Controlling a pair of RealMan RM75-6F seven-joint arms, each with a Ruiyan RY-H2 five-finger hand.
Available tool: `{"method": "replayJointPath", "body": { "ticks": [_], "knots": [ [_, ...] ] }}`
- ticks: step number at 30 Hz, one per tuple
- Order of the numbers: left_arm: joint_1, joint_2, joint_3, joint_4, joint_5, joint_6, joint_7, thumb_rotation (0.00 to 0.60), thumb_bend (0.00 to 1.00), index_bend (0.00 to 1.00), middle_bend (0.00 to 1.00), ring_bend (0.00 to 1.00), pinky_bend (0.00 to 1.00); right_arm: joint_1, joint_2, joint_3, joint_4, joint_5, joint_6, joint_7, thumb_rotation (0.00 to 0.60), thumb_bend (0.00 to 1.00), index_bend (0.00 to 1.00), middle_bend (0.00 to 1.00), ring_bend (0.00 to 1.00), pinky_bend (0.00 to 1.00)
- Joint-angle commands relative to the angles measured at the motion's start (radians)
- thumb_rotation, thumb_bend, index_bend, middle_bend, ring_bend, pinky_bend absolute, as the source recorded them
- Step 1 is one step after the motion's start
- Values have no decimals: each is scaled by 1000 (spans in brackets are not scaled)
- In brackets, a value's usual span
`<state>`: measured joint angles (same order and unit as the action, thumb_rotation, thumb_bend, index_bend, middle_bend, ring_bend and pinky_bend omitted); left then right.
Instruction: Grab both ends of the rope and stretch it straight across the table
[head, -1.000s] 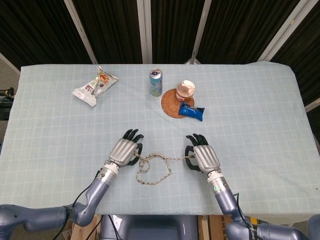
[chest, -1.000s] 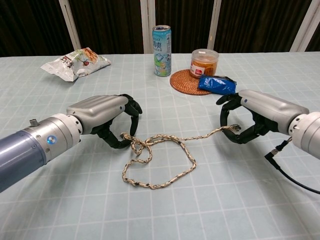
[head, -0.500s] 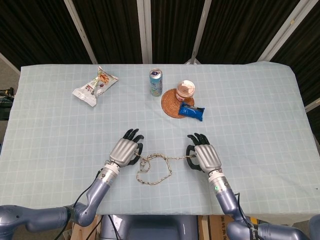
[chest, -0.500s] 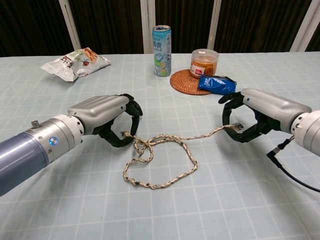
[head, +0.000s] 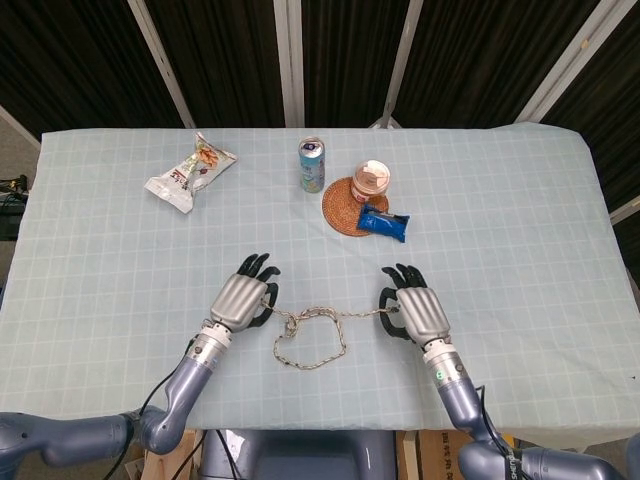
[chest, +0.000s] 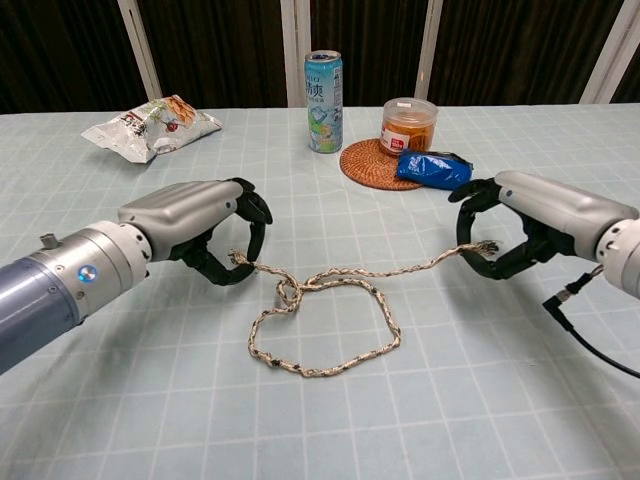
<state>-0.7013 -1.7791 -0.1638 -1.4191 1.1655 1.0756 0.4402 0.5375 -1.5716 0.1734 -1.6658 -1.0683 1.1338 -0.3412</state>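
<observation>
Two robot hands, left hand (chest: 205, 225) and right hand (chest: 520, 225), each hold one end of one beige braided rope (chest: 330, 320) in curled fingers; its loop lies on the checked desk (chest: 120, 390) between them.

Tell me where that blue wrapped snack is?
In the head view, the blue snack lies right of centre, overlapping the woven coaster, just below the small jar.

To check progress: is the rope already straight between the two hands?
No, the rope sags in a big loop on the table.
</observation>
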Motion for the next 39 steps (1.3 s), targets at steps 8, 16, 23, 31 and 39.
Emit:
{"method": "replayJointPath", "body": {
  "ticks": [8, 16, 23, 31, 39],
  "knots": [
    [72, 159, 7, -132, 45, 82, -58, 600, 541, 642, 213, 3, 0, -38, 102, 11, -30, -6, 28, 44, 600, 511, 596, 160, 0, 0],
    [141, 295, 12, -232, 62, 151, -104, 600, 541, 645, 213, 3, 0, -78, 188, 20, -49, -6, 52, 97, 600, 511, 596, 160, 0, 0],
    [213, 413, 35, -281, 94, 211, -170, 600, 541, 649, 214, 3, 0, -120, 261, 31, -45, 0, 72, 169, 600, 511, 596, 160, 0, 0],
    [308, 515, 67, -275, 101, 268, -274, 600, 541, 648, 215, 3, 0, -179, 332, 35, -15, 10, 80, 277, 600, 511, 596, 160, 0, 0],
    [383, 561, 80, -264, 103, 312, -366, 600, 541, 649, 215, 3, 0, -222, 362, 20, 31, 2, 71, 352, 600, 511, 597, 161, 0, 0]
  ]
}}
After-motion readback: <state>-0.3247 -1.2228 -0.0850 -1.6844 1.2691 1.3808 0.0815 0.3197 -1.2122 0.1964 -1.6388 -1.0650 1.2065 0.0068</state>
